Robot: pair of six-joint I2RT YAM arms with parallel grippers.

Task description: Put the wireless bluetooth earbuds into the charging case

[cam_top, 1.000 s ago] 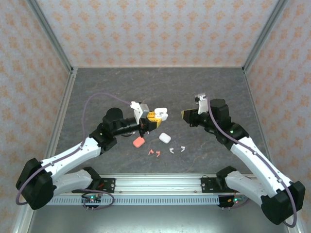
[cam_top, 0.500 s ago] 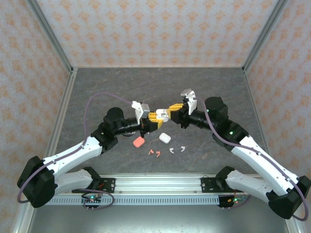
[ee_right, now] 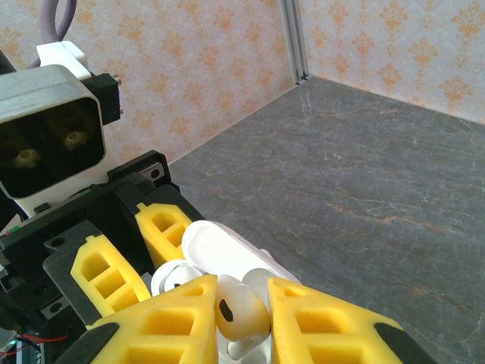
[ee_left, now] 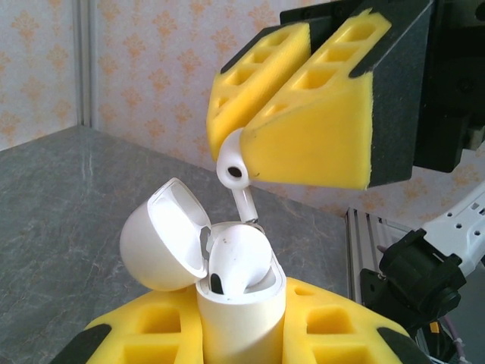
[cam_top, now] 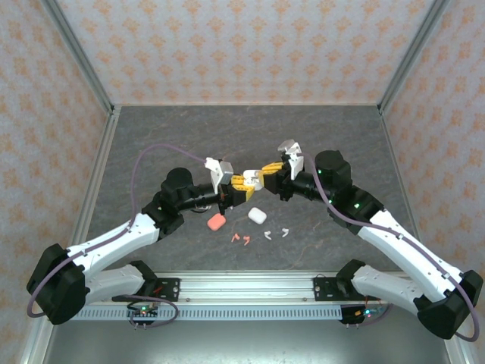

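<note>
My left gripper (cam_top: 240,184) is shut on a white charging case (ee_left: 241,311), held upright above the table with its lid (ee_left: 161,236) swung open. One white earbud (ee_left: 236,256) sits in the case. My right gripper (cam_top: 265,172) is shut on a second white earbud (ee_right: 241,307), pinched by its head between the yellow pads (ee_left: 311,133). This earbud (ee_left: 233,171) hangs over the case, and its stem tip is at the case's rim. In the right wrist view the open lid (ee_right: 220,249) lies just behind it.
On the dark table below lie a salmon-pink case (cam_top: 216,221), a closed white case (cam_top: 257,215), two pink earbuds (cam_top: 242,239) and two white earbuds (cam_top: 269,233). A metal rail (cam_top: 242,287) runs along the near edge.
My right arm has swung left from well apart, bringing its earbud over the open case. The left arm with the case has stayed nearly still.
</note>
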